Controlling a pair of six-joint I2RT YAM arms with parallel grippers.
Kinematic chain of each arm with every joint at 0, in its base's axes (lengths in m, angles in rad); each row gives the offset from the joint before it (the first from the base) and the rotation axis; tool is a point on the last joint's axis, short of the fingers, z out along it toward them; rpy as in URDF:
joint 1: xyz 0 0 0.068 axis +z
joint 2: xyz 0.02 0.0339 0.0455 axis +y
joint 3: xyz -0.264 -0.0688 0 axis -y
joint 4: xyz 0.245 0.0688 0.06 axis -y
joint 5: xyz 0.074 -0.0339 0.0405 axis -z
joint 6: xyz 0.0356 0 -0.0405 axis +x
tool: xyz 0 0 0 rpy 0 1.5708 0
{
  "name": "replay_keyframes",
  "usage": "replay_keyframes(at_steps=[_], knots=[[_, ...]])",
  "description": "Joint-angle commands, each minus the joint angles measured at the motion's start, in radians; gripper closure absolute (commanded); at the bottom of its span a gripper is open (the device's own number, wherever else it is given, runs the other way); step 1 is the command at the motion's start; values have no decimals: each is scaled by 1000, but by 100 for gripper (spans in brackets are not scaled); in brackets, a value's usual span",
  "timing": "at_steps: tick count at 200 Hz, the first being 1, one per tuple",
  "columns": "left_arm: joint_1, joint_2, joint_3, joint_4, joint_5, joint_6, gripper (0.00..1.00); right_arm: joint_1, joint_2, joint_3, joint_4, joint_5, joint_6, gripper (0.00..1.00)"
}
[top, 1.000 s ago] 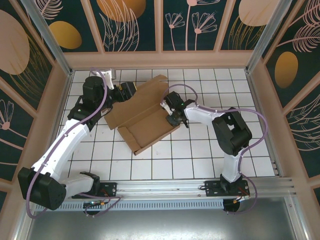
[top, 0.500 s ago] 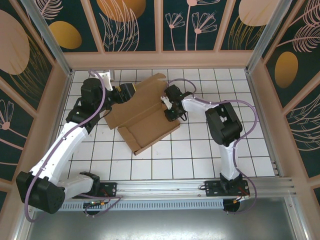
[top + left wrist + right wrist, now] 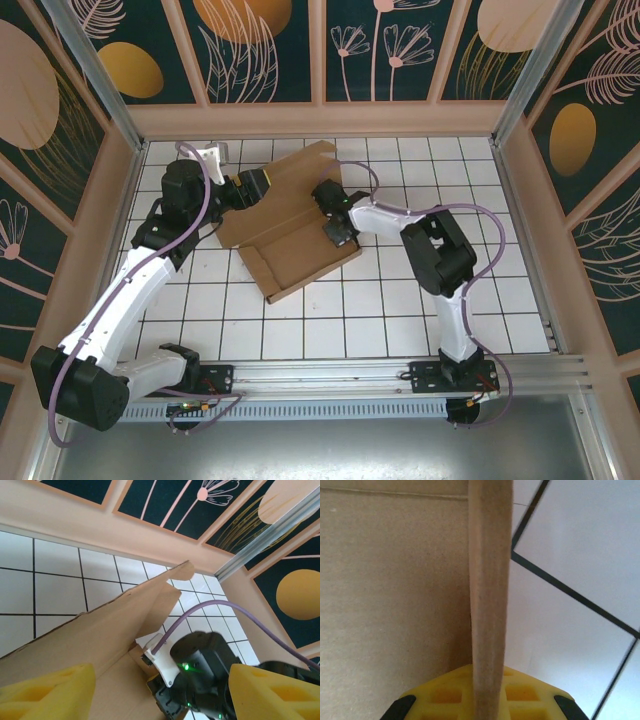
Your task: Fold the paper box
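**Right clamps box wall, left spread**

Top: brown cardboard paper box (image 3: 290, 228), half-formed, lies on the white tiled table (image 3: 400, 300). Left gripper (image 3: 255, 186) is at its left edge, right gripper (image 3: 338, 233) at its right wall.
Left wrist: left gripper (image 3: 162, 670) spread wide, holding nothing, beside the slanting flap.
Right wrist: right gripper (image 3: 487, 700) pinches the wall edge.

The top external camera looks down from above and behind the near edge of the table (image 3: 400, 310), taking in all four edges. The left wrist camera, low near the far left corner, faces the far right corner across the paper box (image 3: 90, 635) and the right arm (image 3: 200, 665), both shared with the top view. The right wrist camera looks from very close along the box's upright wall onto the tiles.
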Motion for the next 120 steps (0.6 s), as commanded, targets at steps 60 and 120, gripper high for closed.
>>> replay_keyframes(at_steps=[60,120], knots=[[-5,-19,12,-255,-46,-35,30,-14,-179,-165,5,18,316,100],[-21,-121,-236,-451,-204,-113,35,-13,-307,-353,142,-22,421,100]])
